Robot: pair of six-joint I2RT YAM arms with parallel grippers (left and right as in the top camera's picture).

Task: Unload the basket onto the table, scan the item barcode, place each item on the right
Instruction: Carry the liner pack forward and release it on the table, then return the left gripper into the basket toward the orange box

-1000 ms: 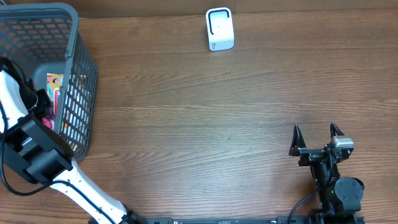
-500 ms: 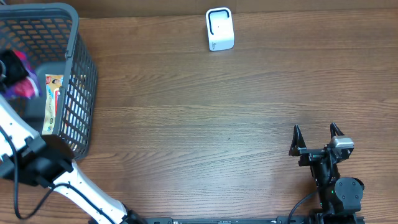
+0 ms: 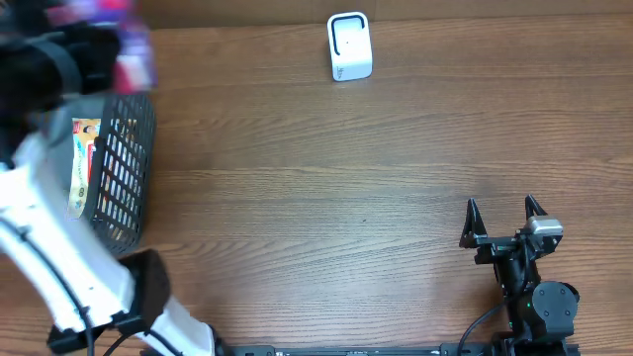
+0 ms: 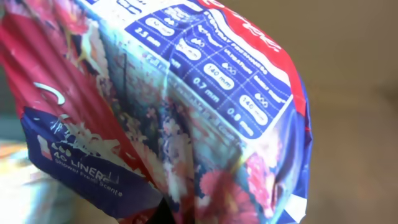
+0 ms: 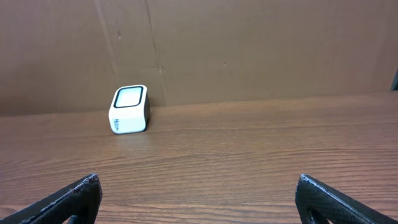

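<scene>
My left claw is clamped tight on the liner packet and holds it raised at about ten o'clock of the counter, above the far rim of the grey mesh basket. From overhead the packet is a pink and purple blur. My left wrist view is filled by its red and blue floral wrap with white lettering. A yellow-orange packet lies inside the basket. The white scanner stands at twelve o'clock, well apart from the held packet. My right claw sits at five o'clock, jaws spread wide and gripping nothing.
</scene>
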